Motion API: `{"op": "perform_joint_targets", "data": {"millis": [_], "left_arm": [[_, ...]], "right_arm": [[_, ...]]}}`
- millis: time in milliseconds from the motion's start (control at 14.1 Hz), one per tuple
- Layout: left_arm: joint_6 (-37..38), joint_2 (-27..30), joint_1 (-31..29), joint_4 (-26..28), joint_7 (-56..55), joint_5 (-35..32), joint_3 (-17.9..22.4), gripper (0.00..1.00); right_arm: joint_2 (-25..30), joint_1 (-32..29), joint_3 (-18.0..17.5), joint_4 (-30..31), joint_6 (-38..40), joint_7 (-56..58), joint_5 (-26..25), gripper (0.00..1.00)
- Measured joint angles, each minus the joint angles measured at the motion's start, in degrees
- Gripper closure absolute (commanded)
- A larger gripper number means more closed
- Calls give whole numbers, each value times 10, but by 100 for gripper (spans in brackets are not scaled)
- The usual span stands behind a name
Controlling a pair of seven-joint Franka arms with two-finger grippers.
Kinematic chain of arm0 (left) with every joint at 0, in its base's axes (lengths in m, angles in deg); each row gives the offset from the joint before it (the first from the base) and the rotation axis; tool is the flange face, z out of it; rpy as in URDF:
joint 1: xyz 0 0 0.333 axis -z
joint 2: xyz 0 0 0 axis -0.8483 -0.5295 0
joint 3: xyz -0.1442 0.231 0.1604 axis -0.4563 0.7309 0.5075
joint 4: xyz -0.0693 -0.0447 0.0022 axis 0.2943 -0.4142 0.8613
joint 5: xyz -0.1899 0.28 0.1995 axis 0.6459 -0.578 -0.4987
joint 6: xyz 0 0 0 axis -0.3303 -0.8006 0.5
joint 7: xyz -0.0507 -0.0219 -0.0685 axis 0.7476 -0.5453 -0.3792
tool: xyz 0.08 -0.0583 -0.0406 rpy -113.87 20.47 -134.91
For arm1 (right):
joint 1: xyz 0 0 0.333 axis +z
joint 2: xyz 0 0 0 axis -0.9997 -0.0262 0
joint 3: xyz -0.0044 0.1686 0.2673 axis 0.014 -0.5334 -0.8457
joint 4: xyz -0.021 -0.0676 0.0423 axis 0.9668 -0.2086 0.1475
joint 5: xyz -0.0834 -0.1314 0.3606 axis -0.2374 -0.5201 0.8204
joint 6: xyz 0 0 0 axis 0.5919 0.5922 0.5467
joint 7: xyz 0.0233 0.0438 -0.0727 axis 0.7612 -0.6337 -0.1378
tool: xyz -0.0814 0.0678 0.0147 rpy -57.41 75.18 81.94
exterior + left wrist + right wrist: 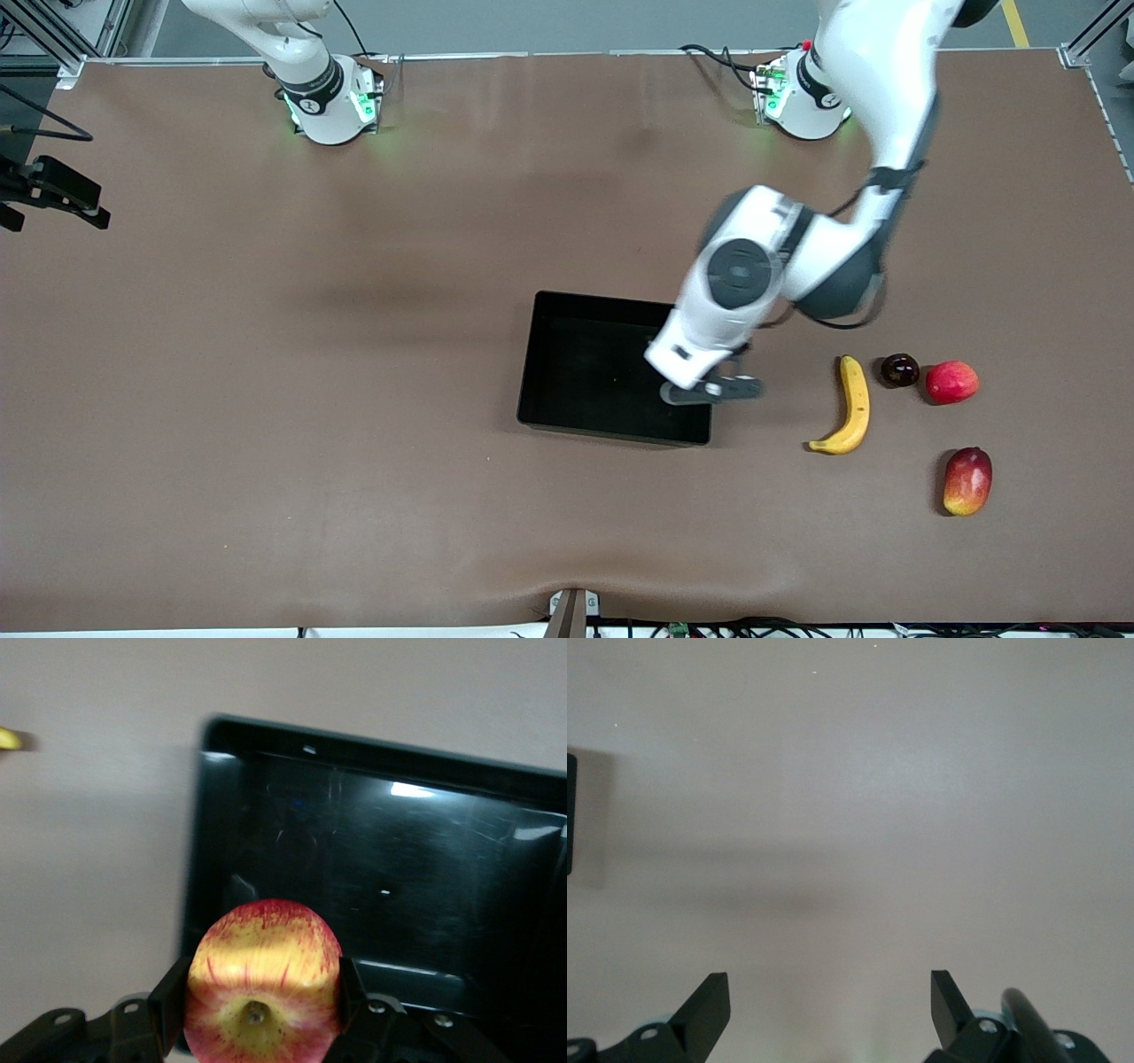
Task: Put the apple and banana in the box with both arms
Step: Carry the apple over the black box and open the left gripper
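The apple [263, 979], red streaked with yellow and showing its stem dimple, sits between the black fingers of my left gripper [262, 994], which is shut on it. In the front view that gripper [711, 388] hangs over the black box [567, 372] at the box's end toward the left arm, and the hand hides the apple. The left wrist view looks down into the box [381, 859]. The yellow banana [852, 406] lies on the table beside the box, toward the left arm's end. My right gripper [830, 1001] stands open over bare table, holding nothing.
Beside the banana lie a dark round fruit [899, 369] and a pinkish-red round fruit [952, 382]. A red-yellow mango [967, 480] lies nearer the front camera. My right gripper's black fingers jut in at the right arm's end of the table.
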Motion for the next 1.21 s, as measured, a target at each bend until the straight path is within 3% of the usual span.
{"op": "perform_joint_targets", "data": {"millis": [427,640,711,783,1209], "left_arm": [[-109,-68,11,41,-9,0,1,100],[-125,-79,10,64,-12,0,2,100],[-124,-76,10,68,-12,0,2,65],[-125,-75,10,71,-13,0,2,1],[-119,-45,-1,60,-34,1,7,0]], "right_arm": [[0,0,2,0,0,5,3,0],[0,-1,2,0,1,5,5,0],[0,-1,2,0,1,6,5,0],[0,-1,2,0,1,6,5,0],[0,-4,3,0,1,6,15,0]]}}
